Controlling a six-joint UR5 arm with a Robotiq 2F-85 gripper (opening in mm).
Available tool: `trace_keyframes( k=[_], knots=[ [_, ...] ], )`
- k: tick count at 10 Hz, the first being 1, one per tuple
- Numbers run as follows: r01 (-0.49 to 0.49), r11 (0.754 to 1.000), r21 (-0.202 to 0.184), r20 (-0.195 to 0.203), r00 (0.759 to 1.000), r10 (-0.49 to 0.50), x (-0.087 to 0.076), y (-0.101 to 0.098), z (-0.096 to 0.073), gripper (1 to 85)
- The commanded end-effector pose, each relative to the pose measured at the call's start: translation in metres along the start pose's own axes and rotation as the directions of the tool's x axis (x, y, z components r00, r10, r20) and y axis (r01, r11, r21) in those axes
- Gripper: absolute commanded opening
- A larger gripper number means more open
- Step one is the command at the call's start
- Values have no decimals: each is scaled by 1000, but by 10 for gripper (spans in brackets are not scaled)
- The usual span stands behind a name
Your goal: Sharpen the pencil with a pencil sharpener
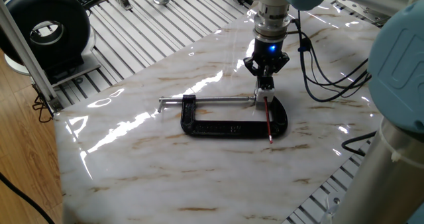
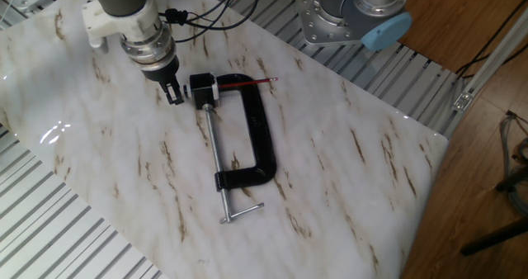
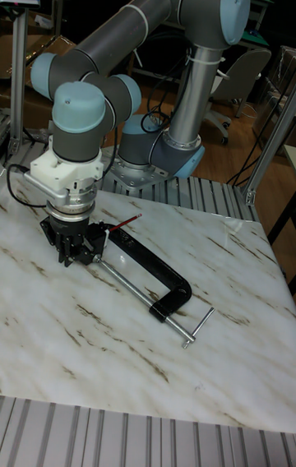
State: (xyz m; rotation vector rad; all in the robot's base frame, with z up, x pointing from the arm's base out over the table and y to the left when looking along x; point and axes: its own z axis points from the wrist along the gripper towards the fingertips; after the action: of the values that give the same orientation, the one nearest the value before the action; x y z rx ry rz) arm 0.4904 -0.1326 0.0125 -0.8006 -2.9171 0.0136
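The red pencil lies across the black C-clamp's frame, its end pushed into the small pencil sharpener at the clamp's jaw. In the other fixed view the pencil points away from the black-topped sharpener. My gripper hangs just behind the sharpener, its fingers drawn together with nothing between them. It stands a little apart from the block, gripper to the sharpener's left. The tall fixed view shows the gripper low over the marble beside the pencil.
A large black C-clamp with a long silver screw rod lies on the marble table. Cables trail behind the gripper. A black round device stands off the table at the far left.
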Motion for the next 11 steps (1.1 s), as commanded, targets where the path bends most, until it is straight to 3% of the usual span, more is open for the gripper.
trace_keyframes(
  k=[1,3,11],
  knots=[
    [2,999,35,-4,1000,-2,0,-10,-2,10],
    [11,997,71,-12,1000,-10,2,-18,-4,10],
    [10,992,122,-54,999,-4,7,-21,-21,10]
  ],
)
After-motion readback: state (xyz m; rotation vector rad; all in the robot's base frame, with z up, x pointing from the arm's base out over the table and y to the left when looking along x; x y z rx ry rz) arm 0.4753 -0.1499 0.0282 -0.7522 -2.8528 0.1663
